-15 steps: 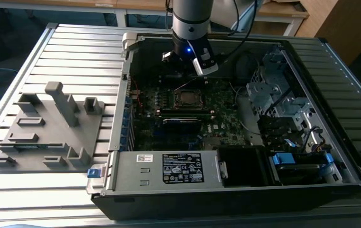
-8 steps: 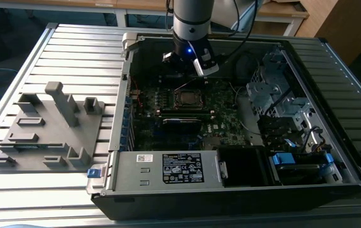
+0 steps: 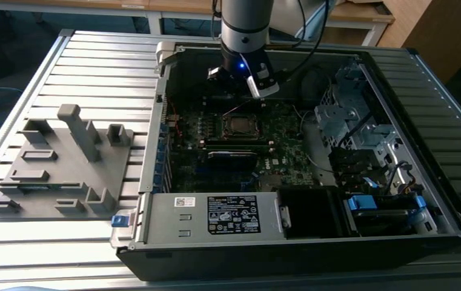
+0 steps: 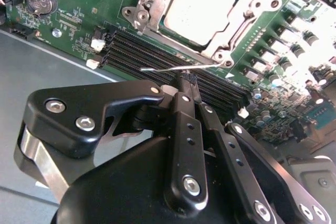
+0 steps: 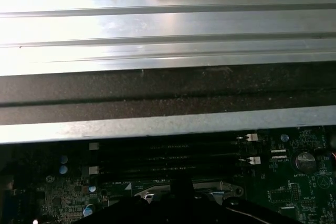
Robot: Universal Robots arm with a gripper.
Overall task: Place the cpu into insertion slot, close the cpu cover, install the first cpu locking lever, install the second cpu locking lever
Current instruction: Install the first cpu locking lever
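As the gripper [image 4: 186,79], fingers pressed together, rests its tips at the thin locking lever [image 4: 157,70] beside the cpu cover [image 4: 237,31], I judge slow, steady pushing is best.

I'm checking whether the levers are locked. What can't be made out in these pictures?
1. Second wrist view: the cpu cover and cpu run past the top edge, hiding that side's latching.
2. Second wrist view: whether the pincer touches the thin lever; its tips hide the contact spot.
3. Exterior view: the socket is too small to judge levers.
4. First wrist view: the pincer's dark body covers the socket.
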